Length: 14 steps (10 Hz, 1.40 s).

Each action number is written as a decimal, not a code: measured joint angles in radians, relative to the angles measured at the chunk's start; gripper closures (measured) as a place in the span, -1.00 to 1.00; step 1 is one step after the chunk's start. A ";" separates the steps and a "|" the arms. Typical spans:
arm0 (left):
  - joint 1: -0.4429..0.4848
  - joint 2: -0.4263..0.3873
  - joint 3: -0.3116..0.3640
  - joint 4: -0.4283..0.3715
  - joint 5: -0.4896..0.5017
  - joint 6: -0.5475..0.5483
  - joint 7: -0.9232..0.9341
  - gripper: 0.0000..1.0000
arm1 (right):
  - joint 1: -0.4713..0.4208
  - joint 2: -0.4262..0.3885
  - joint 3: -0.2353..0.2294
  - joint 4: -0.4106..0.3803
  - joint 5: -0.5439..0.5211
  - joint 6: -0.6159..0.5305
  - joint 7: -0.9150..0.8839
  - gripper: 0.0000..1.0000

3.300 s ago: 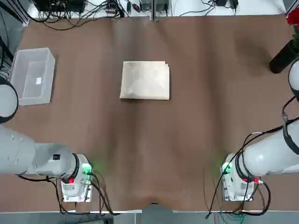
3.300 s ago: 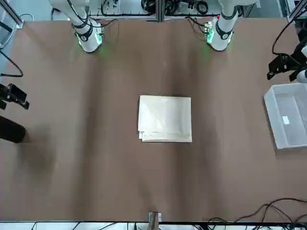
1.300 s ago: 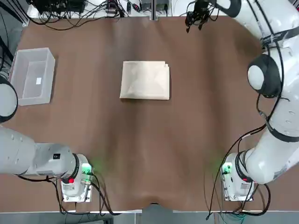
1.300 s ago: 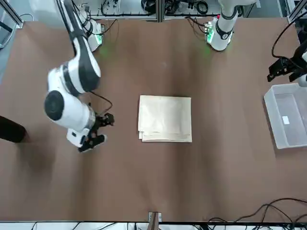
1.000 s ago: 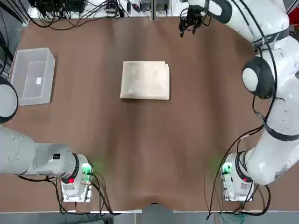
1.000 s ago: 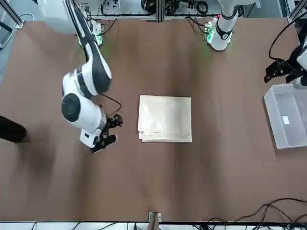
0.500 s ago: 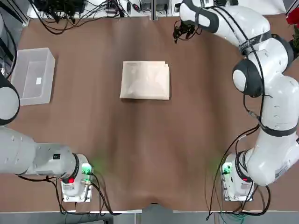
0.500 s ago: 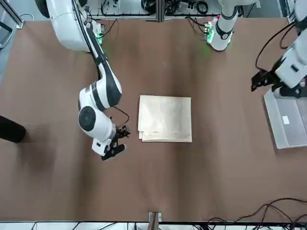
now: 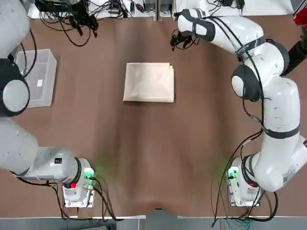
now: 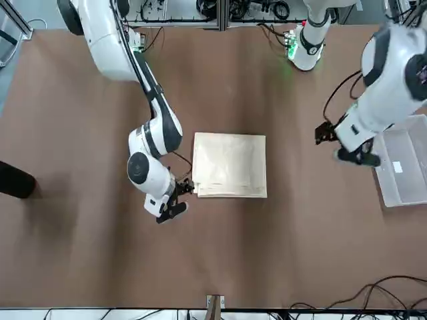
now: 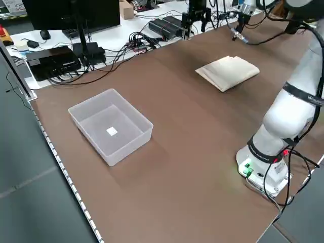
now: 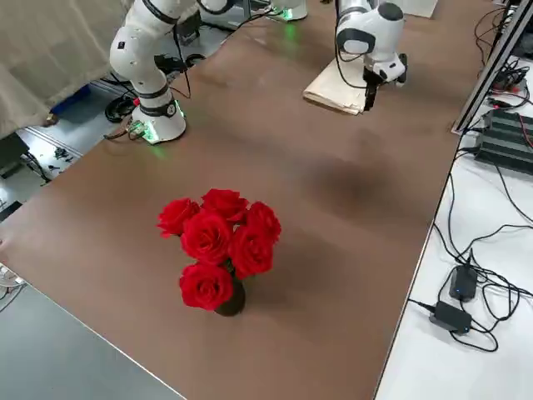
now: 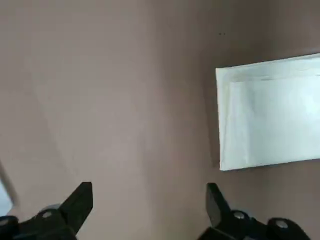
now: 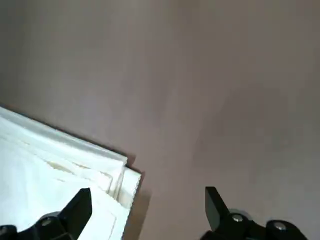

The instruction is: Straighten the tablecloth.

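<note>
Both arms have swung in since a second ago. Your right gripper (image 10: 173,203), at the far left of the front view then, now hangs at centre-left of the front view, just beside the lower-left corner of the tablecloth (image 10: 229,165), jaws spread wide and holding nothing. Your left gripper (image 10: 343,145), earlier at that picture's right edge by the clear plastic bin (image 10: 401,167), now sits right of centre, well apart from the cloth's right edge, jaws equally wide and empty.

You can see the cloth has not shifted: a folded cream rectangle in the middle of the brown table cover (image 10: 267,253), its layered edges showing along the lower side in the front view. Bare brown surface lies all round it. A vase of red roses (image 12: 221,250) stands far off in the right side view's lower left.
</note>
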 joint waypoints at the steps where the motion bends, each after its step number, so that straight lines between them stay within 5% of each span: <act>1: -0.004 0.033 -0.006 0.004 -0.038 0.024 0.000 -0.99 | 0.000 0.016 -0.001 0.000 0.035 0.029 0.017 -1.00; 7: -0.055 0.281 -0.050 0.083 -0.078 0.090 -0.006 -0.99 | 0.072 0.088 0.001 0.000 0.050 0.140 0.155 -1.00; 14: -0.097 0.425 -0.078 0.090 -0.097 0.178 -0.023 -0.77 | 0.083 0.126 -0.009 0.000 0.045 0.179 0.156 -1.00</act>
